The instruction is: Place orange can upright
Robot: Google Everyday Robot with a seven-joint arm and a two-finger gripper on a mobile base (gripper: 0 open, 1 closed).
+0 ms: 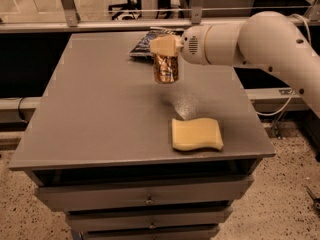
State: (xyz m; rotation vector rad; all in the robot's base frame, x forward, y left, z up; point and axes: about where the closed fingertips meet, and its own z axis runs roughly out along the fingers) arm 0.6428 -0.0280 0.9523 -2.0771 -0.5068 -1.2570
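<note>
Orange-copper, the orange can (166, 70) hangs just under the hand (165, 52) gripping its top.

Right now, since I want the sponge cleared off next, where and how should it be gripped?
Take the yellow sponge from above, pinching across its shorter front-to-back width at the middle. It lies flat on the table, so only its side edges offer purchase. The gripper is occupied, shut on the orange can above the table's far half.
</note>
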